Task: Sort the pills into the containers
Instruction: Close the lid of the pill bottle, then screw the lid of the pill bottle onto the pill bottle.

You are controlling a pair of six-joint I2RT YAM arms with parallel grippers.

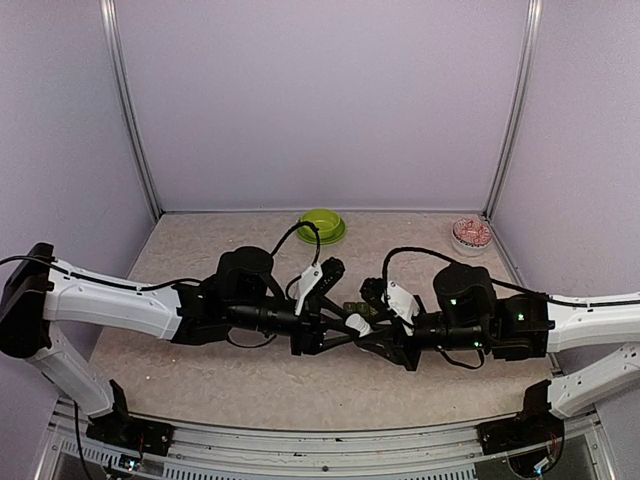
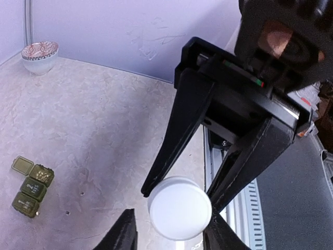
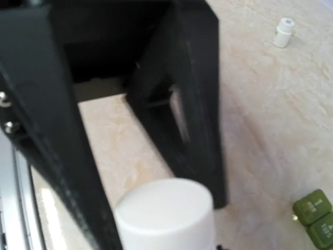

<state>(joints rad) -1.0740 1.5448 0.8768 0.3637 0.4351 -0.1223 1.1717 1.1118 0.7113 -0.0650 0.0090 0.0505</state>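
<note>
A small white bottle [image 2: 179,208] hangs above the table between both grippers, its round end facing the left wrist camera. My right gripper [image 2: 184,192] is shut on it, both fingers on its sides. My left gripper [image 2: 169,229] straddles the same bottle: one finger touches it, the other stands a small gap away. The bottle also shows in the right wrist view [image 3: 164,213] and in the top view [image 1: 358,323]. The dark green pill box [image 2: 32,188] lies on the table with one lid open; it also shows in the top view [image 1: 352,307]. Pills are too small to make out.
Another small white bottle [image 3: 283,32] stands on the table. A lime green bowl [image 1: 322,225] sits at the back centre. A patterned white bowl [image 1: 471,233] sits at the back right. The metal front rail [image 2: 244,208] runs just below the grippers.
</note>
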